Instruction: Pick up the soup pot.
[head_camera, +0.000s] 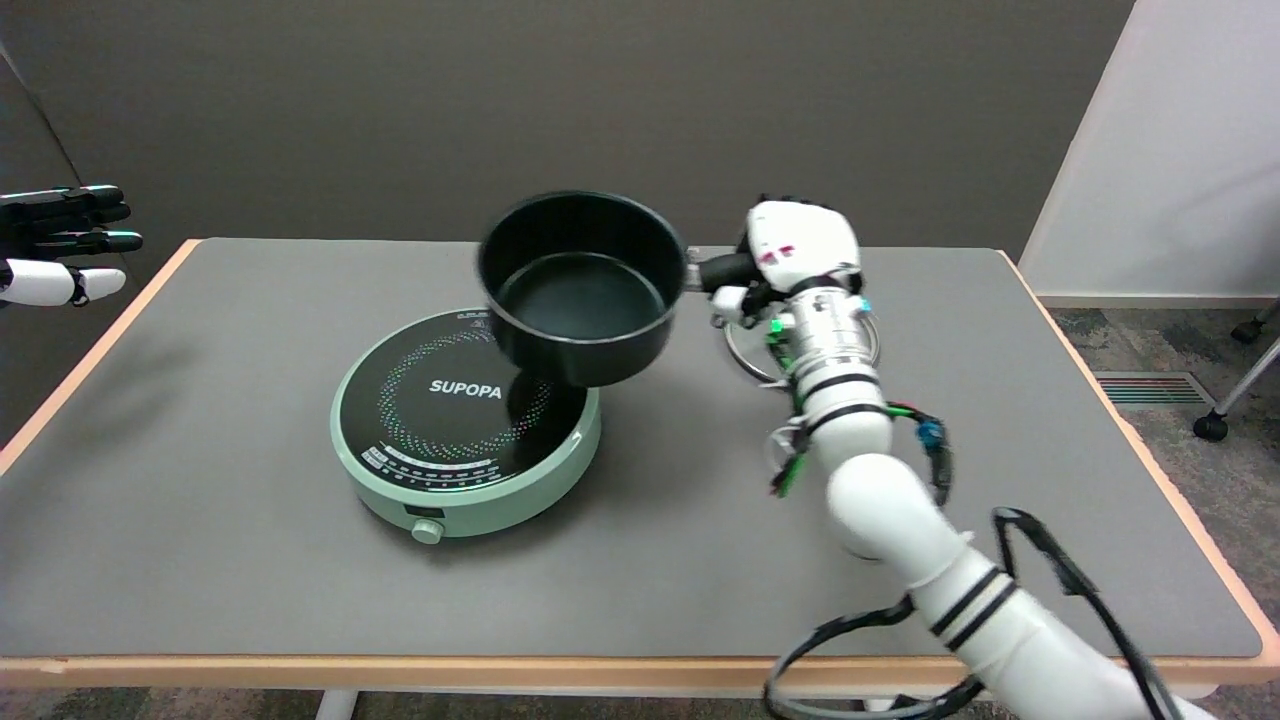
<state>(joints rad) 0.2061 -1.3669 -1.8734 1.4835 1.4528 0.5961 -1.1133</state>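
While gripping the handle, the right hand (790, 255) is holding the soup pot (582, 288) above the cooker (465, 425). A ring-shaped stand (745, 352) is lying beneath the wrist on the counter (250, 560)

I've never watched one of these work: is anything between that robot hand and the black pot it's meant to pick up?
Nothing visible. The right hand already grips the soup pot by its handle, holding it in the air above the green cooktop.

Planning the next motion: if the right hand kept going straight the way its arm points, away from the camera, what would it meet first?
The right hand, holding the soup pot by its handle, points toward the table's far edge. Nothing appears in that line before the dark wall, though depth is hard to judge.
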